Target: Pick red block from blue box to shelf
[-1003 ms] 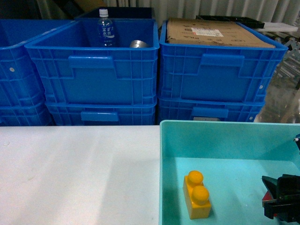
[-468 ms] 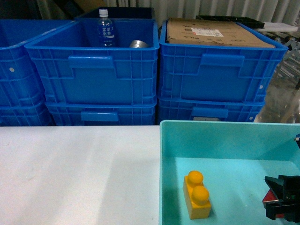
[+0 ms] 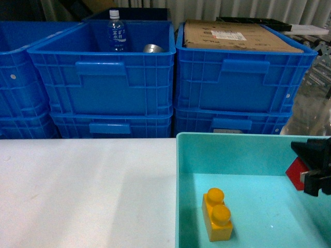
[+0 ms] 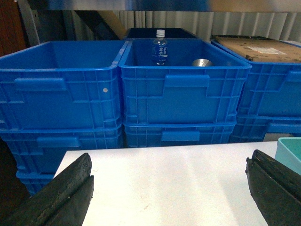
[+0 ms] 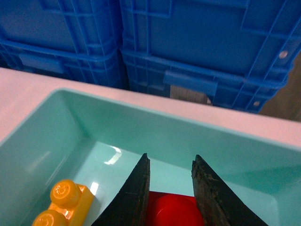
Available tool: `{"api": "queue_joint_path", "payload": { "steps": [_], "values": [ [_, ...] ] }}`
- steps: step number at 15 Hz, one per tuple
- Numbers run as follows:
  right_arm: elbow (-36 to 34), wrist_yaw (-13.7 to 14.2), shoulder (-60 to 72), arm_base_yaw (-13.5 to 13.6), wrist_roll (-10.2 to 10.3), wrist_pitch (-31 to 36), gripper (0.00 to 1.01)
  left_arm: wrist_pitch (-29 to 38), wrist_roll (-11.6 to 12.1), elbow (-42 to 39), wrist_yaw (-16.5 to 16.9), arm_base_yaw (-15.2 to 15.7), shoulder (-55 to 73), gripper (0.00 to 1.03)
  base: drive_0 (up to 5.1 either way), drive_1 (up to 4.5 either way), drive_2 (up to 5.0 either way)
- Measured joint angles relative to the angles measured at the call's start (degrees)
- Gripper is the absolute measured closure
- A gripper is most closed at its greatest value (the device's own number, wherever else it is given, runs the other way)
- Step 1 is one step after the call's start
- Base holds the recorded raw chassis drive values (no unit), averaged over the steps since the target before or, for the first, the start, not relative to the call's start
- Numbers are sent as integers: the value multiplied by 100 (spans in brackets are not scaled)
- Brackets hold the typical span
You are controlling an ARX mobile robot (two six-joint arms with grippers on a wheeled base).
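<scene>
At the right edge of the head view the right pincer (image 3: 314,173) pinches the smooth red block (image 3: 295,172) above the glossy turquoise blue box (image 3: 227,152) on the white bench (image 3: 83,191). The left pincer (image 4: 169,188) is spread wide. A bottle (image 3: 116,32) label is unreadable.

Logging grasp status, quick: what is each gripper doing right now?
Left gripper: open, empty, over the white table.
Right gripper: closed on the red block, above the blue box.
</scene>
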Motion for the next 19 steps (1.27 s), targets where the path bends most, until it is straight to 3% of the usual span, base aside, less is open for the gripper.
{"api": "queue_joint_path", "payload": {
  "steps": [2,4,8,10,12,16,19],
  "values": [
    [-44,-63,-837,-20,-173,-437,79,2,-2,0,-2,0,0,5,0,0,0],
    [-61,-356,-1956,-192,-203,-1189,80,0,0,0,0,0,0,5,0,0,0],
    [-190,-949,-4094,-997,-74,-2693,80,2,0,0,0,0,0,5,0,0,0],
    [-190,-1016,-4957,-1233,74,-3182,80,2,-2,0,0,0,0,5,0,0,0],
    [-225,-826,-5639,-1259,267,-3388,80,0,0,0,0,0,0,5,0,0,0],
    [-688,20,-5860,-673,706,-3368,80,0,0,0,0,0,0,5,0,0,0],
    [-763,258,-6037,-426,745,-3386,80,2,0,0,-2,0,0,5,0,0,0]
  ]
}}
